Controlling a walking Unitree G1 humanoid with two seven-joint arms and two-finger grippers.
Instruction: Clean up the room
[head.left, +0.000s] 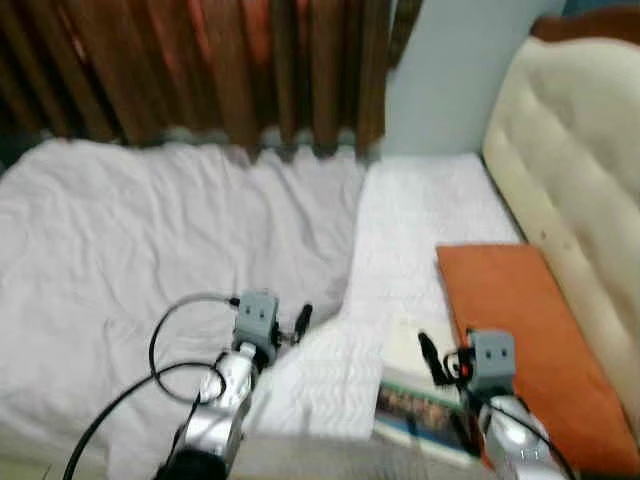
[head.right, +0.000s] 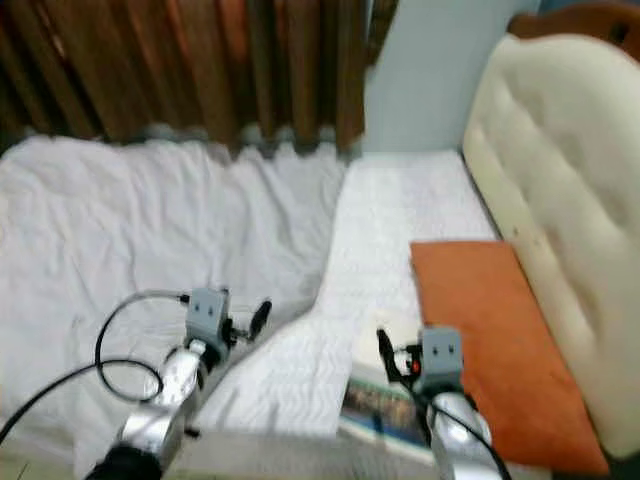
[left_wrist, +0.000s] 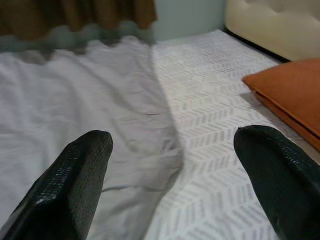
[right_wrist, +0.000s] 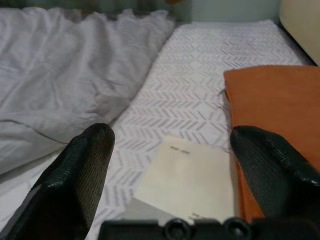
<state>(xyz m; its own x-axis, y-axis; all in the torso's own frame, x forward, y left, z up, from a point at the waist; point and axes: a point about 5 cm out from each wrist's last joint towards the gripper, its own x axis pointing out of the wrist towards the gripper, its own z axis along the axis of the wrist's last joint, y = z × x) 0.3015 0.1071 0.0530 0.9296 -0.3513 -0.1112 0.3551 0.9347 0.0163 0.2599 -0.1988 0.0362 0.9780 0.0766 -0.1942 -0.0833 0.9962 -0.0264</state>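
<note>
Bed (head.left: 420, 215) w/ patterned sheet; rumpled white blanket (head.left: 150, 240) at 9 o'clock, cream headboard (head.left: 570, 170) at 3. Orange pillow (head.left: 520, 310) at 4, touching book (right_wrist: 187, 175) at 5 o'clock. Left tool (left_wrist: 172, 185) spread wide over blanket edge; right tool (right_wrist: 170, 175) wide above book.

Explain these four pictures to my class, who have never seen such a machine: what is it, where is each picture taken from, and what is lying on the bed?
This is a walking humanoid robot with two silver arms. Two pictures come from cameras in its head, looking down at a bed. The other two come from cameras on its wrists, looking out between two black fingers. The left gripper hangs over a crumpled white duvet; the right gripper is above a book. Both are open and hold nothing. An orange pillow lies on the patterned sheet beside a cream padded headboard. Brown curtains hang behind.
</note>
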